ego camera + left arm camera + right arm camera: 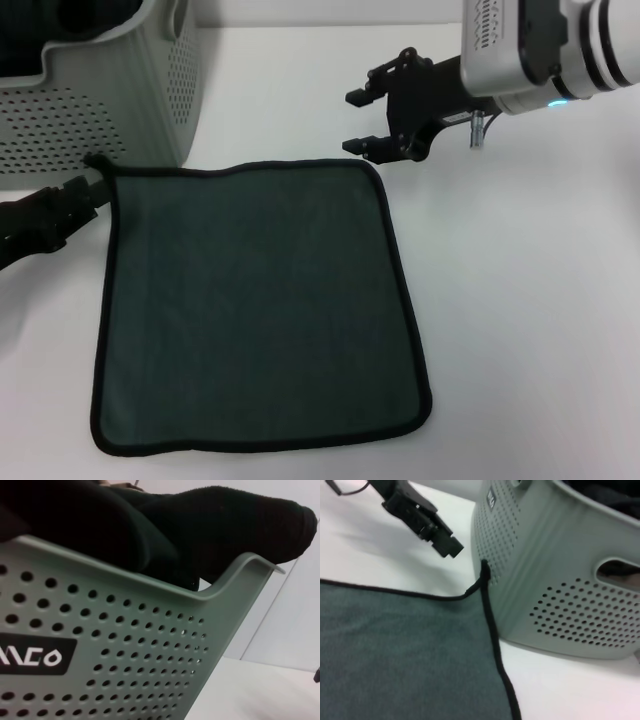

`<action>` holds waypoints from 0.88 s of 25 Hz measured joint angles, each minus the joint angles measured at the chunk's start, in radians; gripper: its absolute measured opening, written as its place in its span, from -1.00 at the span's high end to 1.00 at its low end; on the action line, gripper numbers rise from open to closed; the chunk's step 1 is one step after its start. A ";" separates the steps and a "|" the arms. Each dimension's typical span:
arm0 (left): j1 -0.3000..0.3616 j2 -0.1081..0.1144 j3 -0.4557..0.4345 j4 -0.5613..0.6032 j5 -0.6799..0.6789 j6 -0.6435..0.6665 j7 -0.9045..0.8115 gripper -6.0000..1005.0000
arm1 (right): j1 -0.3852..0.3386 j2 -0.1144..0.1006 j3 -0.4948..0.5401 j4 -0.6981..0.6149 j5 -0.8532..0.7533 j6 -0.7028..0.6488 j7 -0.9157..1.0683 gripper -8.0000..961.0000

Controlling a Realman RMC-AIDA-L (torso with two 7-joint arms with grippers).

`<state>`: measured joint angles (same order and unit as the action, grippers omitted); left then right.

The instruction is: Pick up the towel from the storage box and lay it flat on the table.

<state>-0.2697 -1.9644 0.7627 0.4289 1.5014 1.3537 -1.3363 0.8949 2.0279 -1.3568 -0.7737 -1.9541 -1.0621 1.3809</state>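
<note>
Lying flat on the table (520, 300), the towel (255, 300) rests dark-side up; right tool (358, 122) hovers partly open.

The table (520, 330) is a plain, smooth white top. Two things rest directly on it. The towel (255, 300) lies spread flat with its dark green-grey side up, black edging running all round. Its far left corner (484, 567) is raised a little and sits right against the box. The box (130, 90), pale grey-green with perforated walls, stands on the table at the far left, just behind the towel's far edge. Dark cloth fills its top.
</note>
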 joint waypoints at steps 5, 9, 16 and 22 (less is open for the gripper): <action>0.013 0.001 0.000 0.002 -0.018 0.107 0.096 0.37 | -0.103 0.000 0.001 -0.063 0.116 -0.012 -0.023 -0.08; 0.024 -0.019 0.008 0.004 -0.010 0.269 0.318 0.06 | -0.225 0.000 -0.008 -0.092 0.305 -0.078 -0.094 -0.46; -0.023 -0.011 0.029 0.015 0.091 0.518 0.494 -0.12 | -0.479 -0.001 -0.084 0.037 0.794 -0.472 -0.295 -0.81; -0.119 0.021 0.073 0.021 0.191 0.562 0.404 -0.12 | -0.451 -0.006 -0.091 0.140 0.781 -0.573 -0.298 -0.85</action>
<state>-0.3890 -1.9435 0.8358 0.4502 1.6924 1.9160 -0.9319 0.4437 2.0221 -1.4483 -0.6339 -1.1735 -1.6355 1.0833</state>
